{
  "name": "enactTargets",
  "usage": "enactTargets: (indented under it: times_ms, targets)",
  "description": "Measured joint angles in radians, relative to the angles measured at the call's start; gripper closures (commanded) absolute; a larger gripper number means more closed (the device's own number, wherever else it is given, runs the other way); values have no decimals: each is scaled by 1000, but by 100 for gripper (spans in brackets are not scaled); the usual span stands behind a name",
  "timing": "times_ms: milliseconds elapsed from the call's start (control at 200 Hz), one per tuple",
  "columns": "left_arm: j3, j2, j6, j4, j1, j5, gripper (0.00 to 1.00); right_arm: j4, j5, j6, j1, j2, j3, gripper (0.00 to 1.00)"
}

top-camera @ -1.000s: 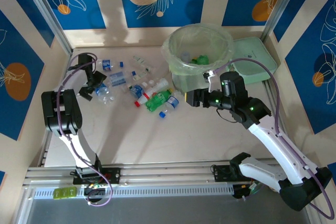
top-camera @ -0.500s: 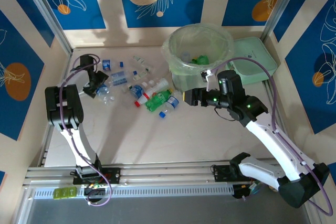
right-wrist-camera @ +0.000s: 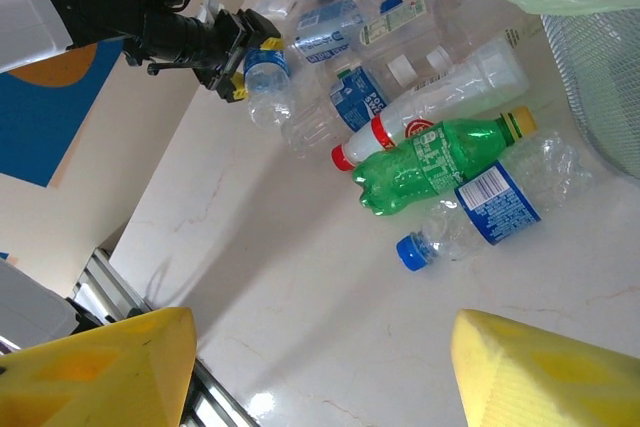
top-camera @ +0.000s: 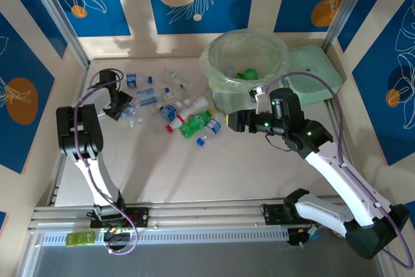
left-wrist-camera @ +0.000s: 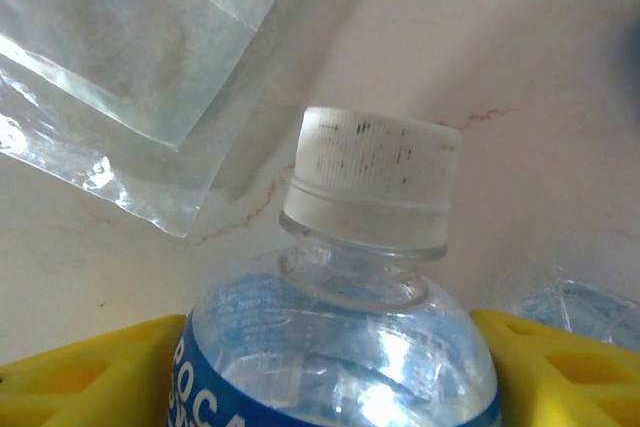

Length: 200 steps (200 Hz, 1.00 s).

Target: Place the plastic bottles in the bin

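Bottle [left-wrist-camera: 345,337] sits pinched at its shoulder in the left gripper [left-wrist-camera: 330,377], cap [left-wrist-camera: 372,182] just ahead. It looks light, crushable, slick, so hold gently there. Right gripper [right-wrist-camera: 320,372] gapes empty.

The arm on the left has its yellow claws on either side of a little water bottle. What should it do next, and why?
Probably close the left gripper a little further, until it pinches firmly. Its yellow fingers flank the white-capped bottle, which lies on the table, but a firm grip is not evident, so lifting now might drop it.
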Motion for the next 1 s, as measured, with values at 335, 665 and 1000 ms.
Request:
enactTargets:
  times_ms: [335,665,1000]
  targets:
    - [-37,-142,-40,-73,0,-18,38,-26,15,6,25,-42,3,32]
    - [-107,-515,42,5,-218,57,38,-22,14,14,34,-27,24,32]
    - [-430,-766,-26,761,-385,591,38,164,-139,93,42,-1,-7,15]
